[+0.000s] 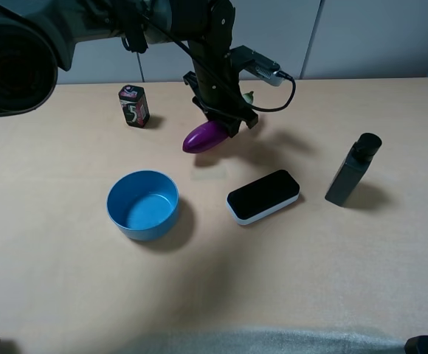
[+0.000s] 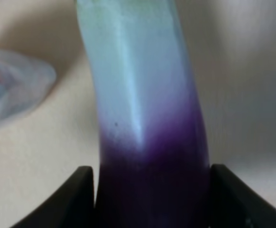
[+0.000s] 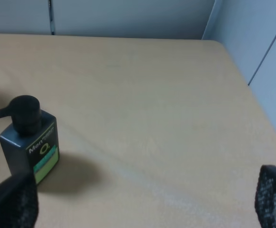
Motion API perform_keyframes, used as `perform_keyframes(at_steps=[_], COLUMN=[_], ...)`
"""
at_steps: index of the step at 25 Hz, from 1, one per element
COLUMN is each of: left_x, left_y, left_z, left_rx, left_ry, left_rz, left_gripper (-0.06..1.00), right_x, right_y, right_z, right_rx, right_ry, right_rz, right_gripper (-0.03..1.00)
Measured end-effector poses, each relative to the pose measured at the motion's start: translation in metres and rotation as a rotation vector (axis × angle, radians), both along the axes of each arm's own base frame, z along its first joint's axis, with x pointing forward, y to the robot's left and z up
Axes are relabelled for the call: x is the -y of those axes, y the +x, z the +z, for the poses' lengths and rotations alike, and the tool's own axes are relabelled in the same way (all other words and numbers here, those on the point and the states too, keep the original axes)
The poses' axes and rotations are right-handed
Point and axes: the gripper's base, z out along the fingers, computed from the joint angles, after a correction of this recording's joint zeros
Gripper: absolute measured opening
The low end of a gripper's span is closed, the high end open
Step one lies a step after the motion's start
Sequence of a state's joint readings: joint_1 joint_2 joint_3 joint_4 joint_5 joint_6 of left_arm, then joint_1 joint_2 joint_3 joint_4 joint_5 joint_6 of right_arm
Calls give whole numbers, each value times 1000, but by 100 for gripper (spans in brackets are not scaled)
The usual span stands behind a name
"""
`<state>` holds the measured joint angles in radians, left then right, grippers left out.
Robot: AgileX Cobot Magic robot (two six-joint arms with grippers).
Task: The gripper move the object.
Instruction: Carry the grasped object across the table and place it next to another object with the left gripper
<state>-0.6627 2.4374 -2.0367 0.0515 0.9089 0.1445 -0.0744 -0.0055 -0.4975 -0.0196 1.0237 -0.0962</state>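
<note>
Eggplant (image 2: 147, 142) fills the left wrist view, purple at the gripped end and fading to white farther out. Left gripper (image 2: 150, 209) is clamped on it, one dark finger (image 2: 78, 199) pressed on each side of the purple part.

Table (image 1: 332, 280), light wood, carries everything else. Left arm reaches in from the top left of the high view. Its gripper (image 1: 218, 125) holds the eggplant (image 1: 205, 136) tilted and off the table, with the shadow lying apart below it. Purple tip sticks out toward the bowl, green stem pokes out behind the gripper.

Blue bowl (image 1: 151, 232) sits near the front and left of the held eggplant, not touching it. Black and white eraser (image 1: 263, 196) lies right of the bowl, close to the eggplant's shadow. Dark pump bottle (image 1: 353, 171) stands upright, right of the eraser. Small black pack with a 5 on it (image 1: 133, 106) stands at the back left.

Right gripper (image 3: 142, 199) is spread wide over the table, with the pump bottle (image 3: 29, 142) near one fingertip.
</note>
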Motion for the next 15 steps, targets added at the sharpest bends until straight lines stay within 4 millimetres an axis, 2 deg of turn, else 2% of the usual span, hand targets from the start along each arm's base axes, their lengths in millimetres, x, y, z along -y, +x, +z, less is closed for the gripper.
perform_keyframes(at_steps=[15], left_x=[-4], left_y=[-2], left_z=[0], left_rx=[-18], left_ry=[51], left_rz=[1], left_gripper=[58], right_x=[0], right_y=[0], right_z=[0], right_rx=[0], right_ry=[0], right_rz=[0], right_gripper=[69])
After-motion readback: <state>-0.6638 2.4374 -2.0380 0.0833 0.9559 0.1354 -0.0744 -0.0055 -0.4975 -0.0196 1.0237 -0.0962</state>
